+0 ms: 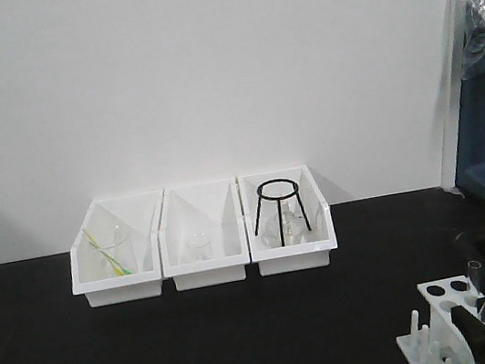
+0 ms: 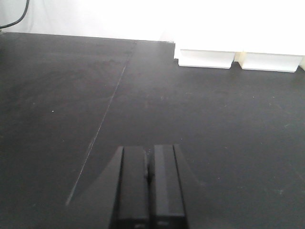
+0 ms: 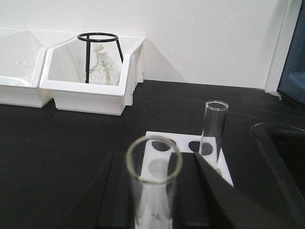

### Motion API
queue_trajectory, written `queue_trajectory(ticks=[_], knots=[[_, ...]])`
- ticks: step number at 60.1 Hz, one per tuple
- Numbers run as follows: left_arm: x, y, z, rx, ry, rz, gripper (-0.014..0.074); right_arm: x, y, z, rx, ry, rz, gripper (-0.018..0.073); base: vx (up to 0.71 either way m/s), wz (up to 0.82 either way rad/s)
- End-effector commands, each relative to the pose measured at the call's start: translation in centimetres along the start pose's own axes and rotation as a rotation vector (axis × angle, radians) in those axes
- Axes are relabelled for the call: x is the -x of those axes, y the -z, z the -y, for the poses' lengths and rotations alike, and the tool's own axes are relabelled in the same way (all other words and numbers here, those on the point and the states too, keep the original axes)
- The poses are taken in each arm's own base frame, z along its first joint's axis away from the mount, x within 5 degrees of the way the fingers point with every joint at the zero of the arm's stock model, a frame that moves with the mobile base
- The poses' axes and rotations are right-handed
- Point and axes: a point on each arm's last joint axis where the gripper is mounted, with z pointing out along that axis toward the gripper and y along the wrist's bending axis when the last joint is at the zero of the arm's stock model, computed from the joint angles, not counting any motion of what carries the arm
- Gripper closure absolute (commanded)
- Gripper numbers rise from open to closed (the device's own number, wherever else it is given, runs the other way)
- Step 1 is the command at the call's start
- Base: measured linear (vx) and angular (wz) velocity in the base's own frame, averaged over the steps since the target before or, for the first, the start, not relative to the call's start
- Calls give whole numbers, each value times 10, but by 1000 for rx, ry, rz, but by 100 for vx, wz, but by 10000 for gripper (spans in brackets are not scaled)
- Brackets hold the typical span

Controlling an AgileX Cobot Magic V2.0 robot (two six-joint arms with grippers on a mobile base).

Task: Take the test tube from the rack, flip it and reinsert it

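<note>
Bright, even light; only a faint shadow falls on the white wall (image 1: 207, 77) to the right of the bins (image 1: 200, 235). In my left wrist view those bins blow out to blank white. The black table (image 1: 112, 350) gives just a dull sheen. The test tube (image 3: 153, 191), close to my right lens, is blurred, and my left fingers (image 2: 133, 186) look soft-edged too. The front view is grainy
</note>
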Motion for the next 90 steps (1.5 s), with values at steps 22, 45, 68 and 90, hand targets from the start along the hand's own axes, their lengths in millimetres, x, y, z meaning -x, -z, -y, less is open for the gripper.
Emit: queue_trajectory(ticks=[22,45,68,90], knots=[[7,0,2,-23,2,87,603,114,15,8,-32,53,271,571,0,0],[7,0,2,-23,2,87,603,207,34,17,-75,72,182,571,0,0],[7,0,2,-23,2,87,603,192,34,11,-1,1630,-11,569,0,0],[7,0,2,-23,2,87,603,219,39,20,-131,475,147,568,0,0]])
